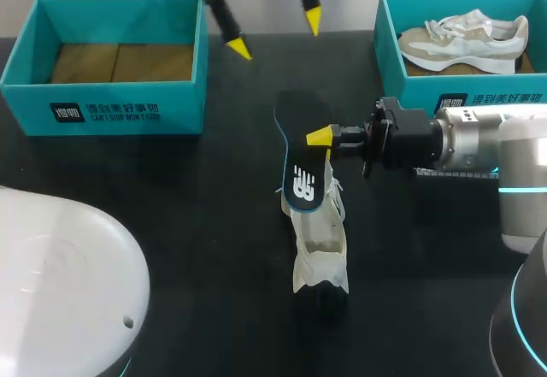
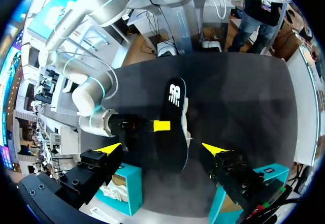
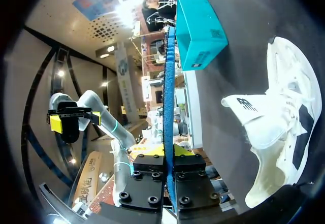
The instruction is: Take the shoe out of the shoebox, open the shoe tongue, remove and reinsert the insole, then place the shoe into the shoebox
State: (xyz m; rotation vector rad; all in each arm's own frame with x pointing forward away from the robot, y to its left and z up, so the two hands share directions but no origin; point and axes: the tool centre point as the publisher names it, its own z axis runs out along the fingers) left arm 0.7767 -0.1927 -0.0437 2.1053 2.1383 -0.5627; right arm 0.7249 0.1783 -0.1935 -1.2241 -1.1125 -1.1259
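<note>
Pinching flat blk insole (image 1: 302, 180), R tool (image 1: 316, 138)

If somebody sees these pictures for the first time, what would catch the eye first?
The black insole, clamped in the right claw over the middle of the table, just above a white shoe lying there. Next, the left claw hanging open at the far side, between the teal left shoebox and the right shoebox, which holds a second shoe.

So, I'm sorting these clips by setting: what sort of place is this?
Probably a robot lab or demo bench, not a shop: a black table, an empty teal shoebox as a prop, and the right tool gripping a dark insole beside a white shoe.
</note>
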